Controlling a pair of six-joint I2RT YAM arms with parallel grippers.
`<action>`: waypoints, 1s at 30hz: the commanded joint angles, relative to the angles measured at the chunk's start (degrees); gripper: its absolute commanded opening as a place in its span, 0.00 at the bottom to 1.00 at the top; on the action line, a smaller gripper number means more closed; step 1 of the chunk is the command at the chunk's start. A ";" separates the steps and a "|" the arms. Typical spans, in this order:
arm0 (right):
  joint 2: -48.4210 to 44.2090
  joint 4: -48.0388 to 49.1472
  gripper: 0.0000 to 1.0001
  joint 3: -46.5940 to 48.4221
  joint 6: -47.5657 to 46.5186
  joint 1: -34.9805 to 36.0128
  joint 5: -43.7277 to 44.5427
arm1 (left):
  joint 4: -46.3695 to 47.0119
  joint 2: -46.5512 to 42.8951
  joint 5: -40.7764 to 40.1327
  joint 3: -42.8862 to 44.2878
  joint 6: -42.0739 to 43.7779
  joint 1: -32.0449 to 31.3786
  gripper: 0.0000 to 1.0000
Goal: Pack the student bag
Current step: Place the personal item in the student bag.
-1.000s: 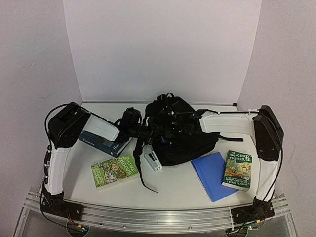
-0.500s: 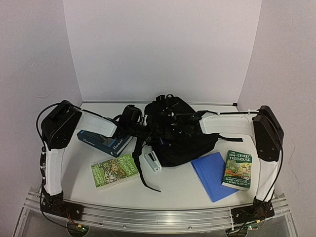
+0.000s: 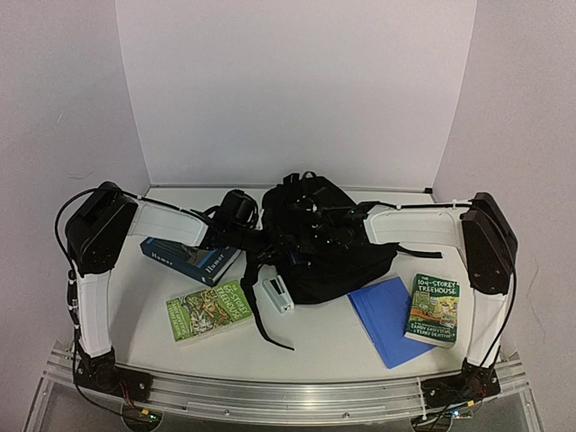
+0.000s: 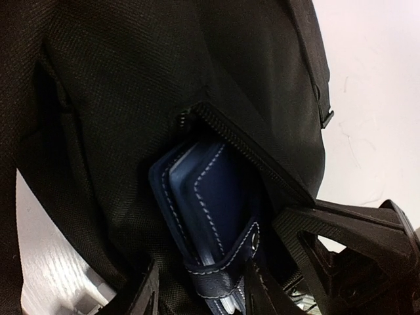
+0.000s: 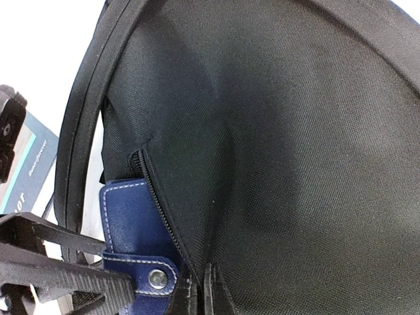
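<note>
Our left arm (image 3: pixel 171 225) has drawn back toward the table's (image 3: pixel 315 346) left edge, and the left gripper (image 4: pixel 203 289) now stands parted, loose around the blue case (image 4: pixel 203 197) lodged in the student bag (image 3: pixel 333 256), mid-table. Our right gripper (image 5: pixel 199 289) pinches the bag's opening. We judge one item packed.

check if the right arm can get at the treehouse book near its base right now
Probably not yet: the right pincer is shut on the fabric of the student bag. The treehouse book lies uncovered on that arm's side, so once the pincer lets go the way looks free.
</note>
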 commanded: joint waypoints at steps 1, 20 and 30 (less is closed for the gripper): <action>-3.69 3.33 0.00 0.63 0.48 0.53 -0.07 | -2.16 -2.08 -1.06 0.67 1.30 -0.67 0.37; -3.14 4.25 0.00 0.12 1.27 0.53 -0.94 | 6.48 8.60 4.20 10.79 -3.37 -2.50 0.13; -3.94 4.50 0.00 -0.54 1.58 0.50 -0.02 | 6.96 5.13 0.20 7.55 -0.56 -2.54 0.19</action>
